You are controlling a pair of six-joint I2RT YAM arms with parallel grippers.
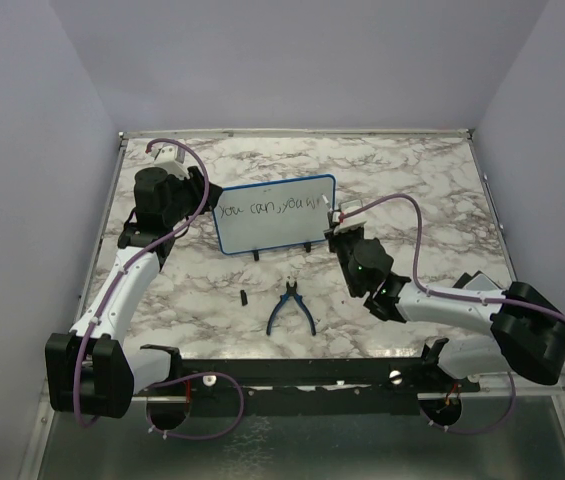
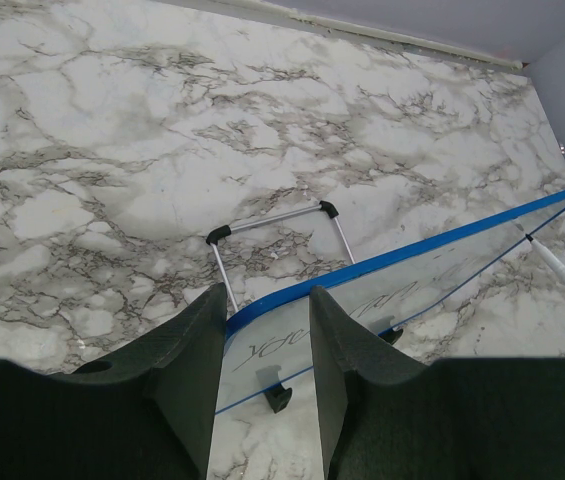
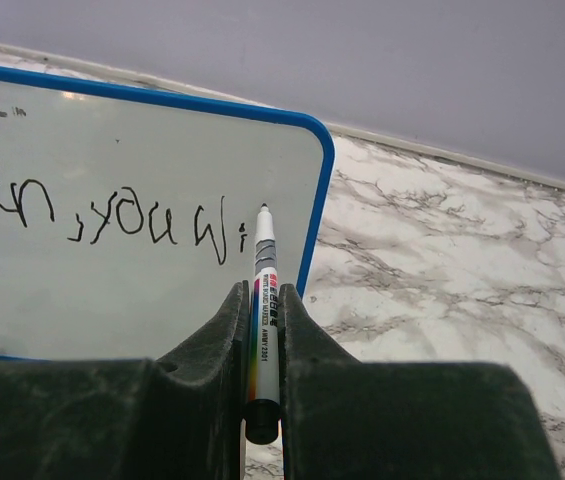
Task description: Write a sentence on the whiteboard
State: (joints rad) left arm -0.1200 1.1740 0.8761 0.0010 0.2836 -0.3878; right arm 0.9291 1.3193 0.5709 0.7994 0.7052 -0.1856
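Note:
The blue-framed whiteboard [image 1: 272, 232] stands upright on black feet at the table's middle back. The sentence [image 1: 267, 208] runs along it in black; in the right wrist view it [image 3: 122, 215] ends in "you wi". My right gripper [image 1: 340, 232] [image 3: 265, 290] is shut on a white marker [image 3: 265, 300]. The marker's tip points at the whiteboard [image 3: 112, 290] just right of the last stroke, and contact cannot be judged. My left gripper [image 1: 205, 205] [image 2: 267, 300] is at the board's left end, jaws apart. The whiteboard's [image 2: 432, 270] blue corner shows in the gap.
Blue-handled pliers [image 1: 290, 308] lie in front of the board, with a small black cap [image 1: 245, 297] to their left. A metal wire stand [image 2: 277, 222] props the board from behind. A raised rim [image 1: 292, 132] and plain walls close the table's back and sides.

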